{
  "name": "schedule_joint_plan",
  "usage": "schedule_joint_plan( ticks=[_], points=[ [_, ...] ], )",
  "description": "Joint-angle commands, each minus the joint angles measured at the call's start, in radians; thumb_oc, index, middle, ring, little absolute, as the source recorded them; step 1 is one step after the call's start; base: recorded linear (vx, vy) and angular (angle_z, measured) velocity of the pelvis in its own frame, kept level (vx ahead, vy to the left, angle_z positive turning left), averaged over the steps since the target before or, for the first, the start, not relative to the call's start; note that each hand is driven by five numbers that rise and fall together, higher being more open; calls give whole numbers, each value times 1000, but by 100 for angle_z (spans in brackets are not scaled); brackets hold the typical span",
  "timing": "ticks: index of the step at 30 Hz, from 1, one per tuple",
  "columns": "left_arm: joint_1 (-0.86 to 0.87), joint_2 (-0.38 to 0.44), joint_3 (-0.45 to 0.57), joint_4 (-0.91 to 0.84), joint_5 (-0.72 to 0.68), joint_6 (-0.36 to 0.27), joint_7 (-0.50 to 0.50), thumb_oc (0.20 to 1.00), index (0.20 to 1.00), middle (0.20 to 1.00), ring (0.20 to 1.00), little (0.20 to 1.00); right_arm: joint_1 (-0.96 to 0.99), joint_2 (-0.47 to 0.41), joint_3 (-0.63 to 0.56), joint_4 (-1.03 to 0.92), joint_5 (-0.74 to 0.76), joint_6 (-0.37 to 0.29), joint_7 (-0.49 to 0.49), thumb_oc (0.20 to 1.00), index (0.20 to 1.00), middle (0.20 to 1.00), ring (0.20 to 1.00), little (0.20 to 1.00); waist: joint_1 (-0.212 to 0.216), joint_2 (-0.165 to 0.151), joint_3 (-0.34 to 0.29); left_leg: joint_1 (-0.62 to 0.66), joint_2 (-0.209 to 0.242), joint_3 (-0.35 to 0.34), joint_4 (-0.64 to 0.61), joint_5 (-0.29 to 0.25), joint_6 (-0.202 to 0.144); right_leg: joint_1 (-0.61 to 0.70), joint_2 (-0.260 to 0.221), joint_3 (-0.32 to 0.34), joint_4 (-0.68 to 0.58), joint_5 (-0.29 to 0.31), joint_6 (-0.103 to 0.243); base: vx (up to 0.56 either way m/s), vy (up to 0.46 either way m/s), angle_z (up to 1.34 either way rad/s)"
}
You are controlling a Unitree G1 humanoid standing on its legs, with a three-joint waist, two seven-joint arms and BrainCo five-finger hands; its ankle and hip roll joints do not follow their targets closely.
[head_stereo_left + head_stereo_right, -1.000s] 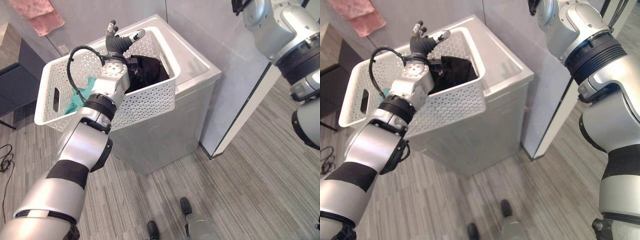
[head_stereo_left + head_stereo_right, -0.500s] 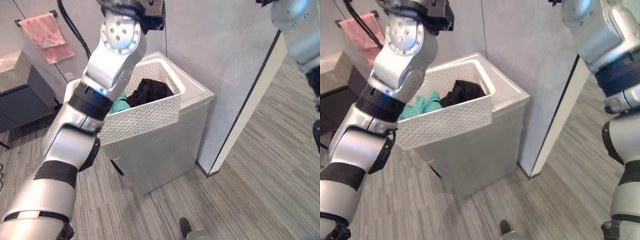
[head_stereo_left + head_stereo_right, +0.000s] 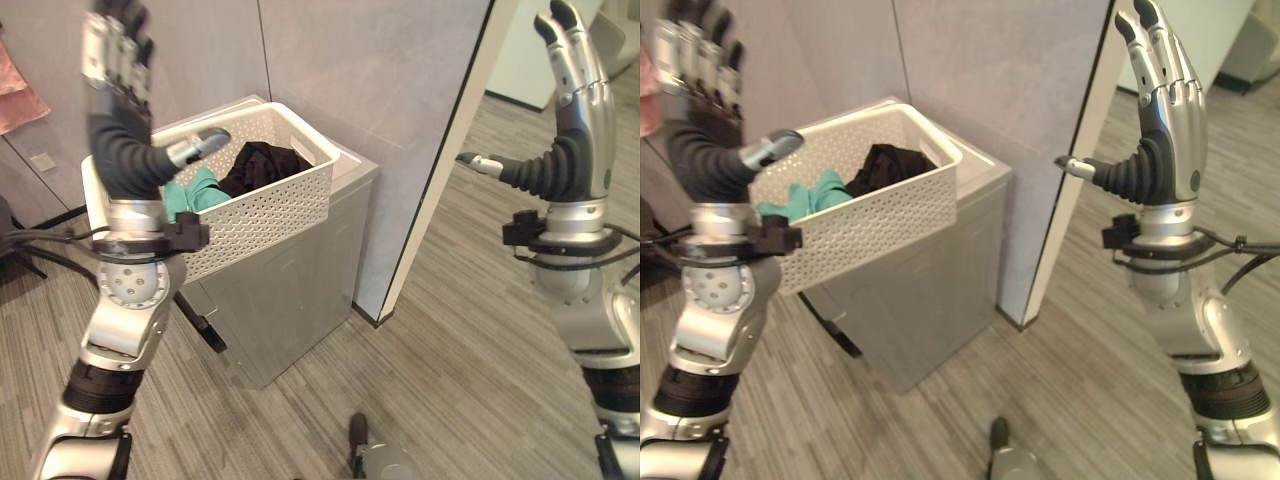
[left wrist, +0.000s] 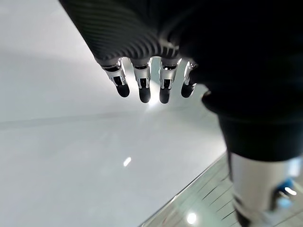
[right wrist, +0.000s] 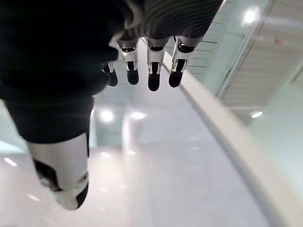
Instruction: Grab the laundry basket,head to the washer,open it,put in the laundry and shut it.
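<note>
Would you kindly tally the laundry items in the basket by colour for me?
Black garment: 1
Teal garment: 1
Total: 2 visible in the white basket; anything buried beneath them cannot be seen.

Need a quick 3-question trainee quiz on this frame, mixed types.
1. True or false: the left hand grips the laundry basket.
2. What does the basket rest on? A) floor B) washer C) chair
3. Name the colours of the two garments in the basket.

Key: 1 false, both it and the right hand are raised, open and empty. 2 B. 3 black garment and teal garment.
</note>
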Motion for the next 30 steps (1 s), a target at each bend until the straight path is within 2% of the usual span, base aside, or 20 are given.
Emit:
schedule_joint_plan(
  ticks=[1,2,3,5,7,9,10,11,15,18,19,21,22,23,24,26,27,28,29,30],
  points=[
    [18,3,32,-18,-67,-49,-115,1000,1000,1000,1000,1000,4,8,0,22,-42,-64,14,1000,1000,1000,1000,1000,31,-25,-59,-14,5,-86,-11,27,-51,112,-15,-34,65,-59,12,-93,-72,-63],
    [81,-10,47,-17,-63,-51,-129,1000,1000,1000,1000,1000,66,24,-11,28,-59,-72,9,1000,1000,1000,1000,1000,40,-34,-58,-26,3,-70,-7,26,-50,135,-7,-37,54,-68,16,30,-145,-66],
    [175,-14,83,-32,-93,-51,-195,1000,1000,1000,1000,1000,167,55,-29,13,-56,-108,22,1000,1000,1000,1000,1000,62,-43,-69,-31,6,-70,-7,20,-69,190,16,-22,-59,-105,14,55,-138,-68],
    [218,-24,84,-38,-103,-54,-219,1000,1000,1000,1000,1000,230,70,-38,9,-64,-118,16,1000,1000,1000,1000,1000,67,-47,-69,-29,11,-64,-5,26,-74,201,32,-18,-101,-109,12,43,-132,-61],
    [288,-34,80,-36,-133,-58,-275,1000,1000,1000,1000,1000,363,113,-67,15,-34,-157,22,1000,1000,1000,1000,1000,59,-51,-65,-30,17,-71,-3,26,-82,213,62,22,-153,-105,9,16,-175,-41],
    [317,-42,68,-25,-160,-62,-299,1000,1000,1000,1000,1000,406,123,-70,22,-15,-171,30,1000,1000,1000,1000,1000,58,-51,-67,-31,22,-68,-3,27,-85,221,69,24,-176,-96,7,13,-102,-17],
    [344,-54,50,-9,-172,-56,-315,1000,1000,1000,1000,1000,465,155,-80,47,37,-181,54,1000,1000,1000,1000,1000,48,-48,-60,-33,27,-64,5,28,-89,224,75,33,-197,-91,1,2,-138,-37],
    [374,-72,10,53,-154,-48,-321,1000,1000,1000,1000,1000,547,221,-87,94,174,-208,107,1000,1000,1000,1000,1000,26,-47,-46,-46,36,-58,32,25,-95,228,86,53,-223,-80,-5,-17,-181,-33],
    [388,-98,-58,205,-126,-33,-279,1000,1000,1000,1000,1000,624,237,-42,280,275,-187,172,1000,1000,1000,1000,1000,-21,-42,-5,-81,65,-41,91,15,-114,215,98,92,-243,-60,-14,-34,-112,-18],
    [378,-117,-86,283,-105,-25,-258,1000,1000,1000,1000,1000,638,243,-22,363,323,-173,198,1000,1000,1000,1000,1000,-44,-45,2,-92,88,-22,130,4,-125,212,107,114,-253,-54,-22,21,-130,-35],
    [362,-141,-113,386,-94,-9,-235,1000,1000,1000,1000,1000,616,253,22,494,381,-154,224,1000,1000,1000,1000,1000,-50,-57,9,-117,112,-16,213,-24,-133,214,113,135,-259,-57,-33,60,-174,-43],
    [348,-155,-129,467,-67,-8,-208,1000,1000,1000,1000,1000,585,244,74,600,387,-140,239,1000,1000,1000,1000,1000,-42,-65,22,-151,113,-72,292,-27,-138,211,123,184,-256,-63,-45,29,-139,-67],
    [344,-162,-132,508,-60,-7,-200,1000,1000,1000,1000,1000,565,236,108,642,377,-128,252,1000,1000,1000,1000,1000,-28,-71,29,-189,90,-128,314,8,-128,196,128,209,-253,-46,-57,-13,-82,-106],
    [336,-178,-137,576,-60,-11,-194,1000,1000,1000,1000,1000,538,242,144,714,378,-125,257,1000,1000,1000,1000,1000,-7,-73,30,-226,47,-215,304,11,-119,188,132,243,-255,-40,-57,9,-61,-140],
    [332,-190,-143,633,-57,-4,-194,1000,1000,1000,1000,1000,520,255,170,785,390,-118,269,1000,1000,1000,1000,1000,0,-75,30,-244,33,-252,274,-2,-111,191,136,268,-257,-39,-52,172,-3,-177],
    [325,-197,-154,757,-36,1,-200,1000,1000,1000,1000,1000,507,279,195,905,444,-114,296,1000,1000,1000,1000,1000,-2,-82,21,-286,53,-271,226,38,-110,189,139,312,-260,-33,-47,205,42,-110],
    [327,-208,-156,810,-46,9,-212,1000,1000,1000,1000,1000,500,286,206,948,458,-112,309,1000,1000,1000,1000,1000,3,-80,22,-301,51,-302,206,61,-113,195,144,326,-259,-36,-48,175,78,-21],
    [322,-219,-157,858,-41,10,-207,1000,1000,1000,1000,1000,483,298,219,1018,468,-108,315,1000,1000,1000,1000,1000,11,-79,30,-325,51,-343,202,87,-123,201,148,346,-253,-39,-50,185,102,-43],
    [322,-223,-160,899,-38,16,-210,1000,1000,1000,1000,1000,461,304,241,1060,469,-99,327,1000,1000,1000,1000,1000,26,-77,35,-349,44,-418,186,113,-130,205,154,378,-252,-41,-52,168,101,-94],
    [320,-231,-161,939,-44,22,-221,1000,1000,1000,1000,1000,447,313,251,1090,474,-98,332,1000,1000,1000,1000,1000,28,-71,33,-351,45,-451,163,128,-137,204,161,399,-251,-44,-54,164,117,-115]
  ],
)
